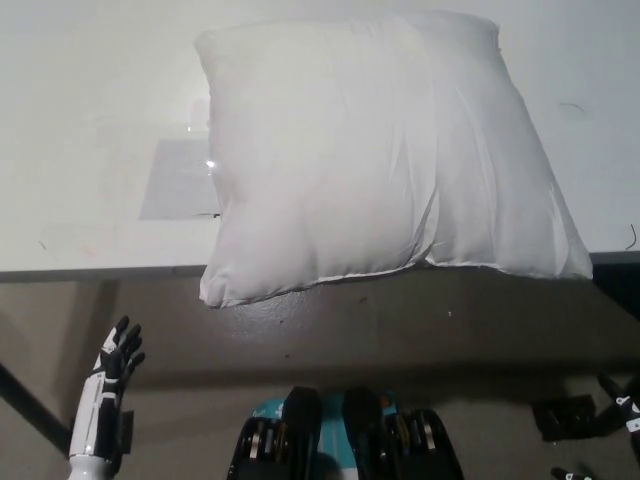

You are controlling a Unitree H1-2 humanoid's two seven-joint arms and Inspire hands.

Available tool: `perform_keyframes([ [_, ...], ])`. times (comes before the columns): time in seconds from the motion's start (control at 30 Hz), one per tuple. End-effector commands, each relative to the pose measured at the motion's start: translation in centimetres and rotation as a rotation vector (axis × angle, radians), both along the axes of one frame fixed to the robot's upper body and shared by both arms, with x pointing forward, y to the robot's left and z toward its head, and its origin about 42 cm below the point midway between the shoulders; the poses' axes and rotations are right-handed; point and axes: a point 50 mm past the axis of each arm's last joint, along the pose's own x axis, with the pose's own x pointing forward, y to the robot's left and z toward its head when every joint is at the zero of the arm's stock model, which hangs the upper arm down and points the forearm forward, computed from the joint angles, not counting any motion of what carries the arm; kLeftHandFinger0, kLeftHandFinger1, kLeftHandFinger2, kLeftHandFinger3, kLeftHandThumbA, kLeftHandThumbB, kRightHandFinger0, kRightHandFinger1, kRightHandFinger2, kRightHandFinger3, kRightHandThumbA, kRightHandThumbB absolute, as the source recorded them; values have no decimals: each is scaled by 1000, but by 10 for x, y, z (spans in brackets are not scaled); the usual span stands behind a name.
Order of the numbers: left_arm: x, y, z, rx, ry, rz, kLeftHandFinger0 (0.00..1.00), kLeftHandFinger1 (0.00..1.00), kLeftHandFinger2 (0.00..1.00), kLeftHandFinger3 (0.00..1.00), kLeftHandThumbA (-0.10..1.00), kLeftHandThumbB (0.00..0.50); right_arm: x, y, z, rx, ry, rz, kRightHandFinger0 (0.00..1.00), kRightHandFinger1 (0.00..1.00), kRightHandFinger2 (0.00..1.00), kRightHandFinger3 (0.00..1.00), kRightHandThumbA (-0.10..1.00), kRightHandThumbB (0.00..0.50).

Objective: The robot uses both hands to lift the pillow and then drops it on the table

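A large white pillow (pixel 380 150) lies on the white table (pixel 90 120), its near edge hanging over the table's front edge. My left hand (pixel 115 365) is low at the lower left, below the table edge, fingers spread apart and holding nothing, well clear of the pillow. My right hand (pixel 620 405) shows only as a small black part at the lower right edge, below the table and apart from the pillow; its fingers are in view, the rest is cut off by the frame.
A grey rectangular patch (pixel 180 180) lies on the table left of the pillow. The table's front edge (pixel 100 272) runs across the middle of the picture. Brown floor lies below it.
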Motion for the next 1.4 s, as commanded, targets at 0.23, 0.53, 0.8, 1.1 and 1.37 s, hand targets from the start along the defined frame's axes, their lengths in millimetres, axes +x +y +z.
perform_keyframes([
  [0.23,4,-5,100,48,-336,14,1000,1000,1000,1000,1000,292,12,3,93,20,-319,-12,1000,1000,1000,1000,1000,500],
  [0.53,30,6,209,83,-621,51,1000,1000,1000,1000,1000,344,57,-4,189,-45,-533,-119,1000,1000,1000,1000,1000,500],
  [0.8,85,24,262,77,-628,110,1000,1000,1000,1000,1000,332,105,-11,264,123,-540,-36,1000,1000,1000,1000,1000,452],
  [1.1,150,48,278,117,-575,178,1000,1000,1000,1000,1000,281,169,-6,332,81,-558,37,1000,1000,1000,1000,1000,493],
  [1.37,191,49,279,76,-510,186,1000,1000,1000,1000,1000,251,221,-8,366,58,-528,13,1000,1000,1000,1000,1000,442],
])
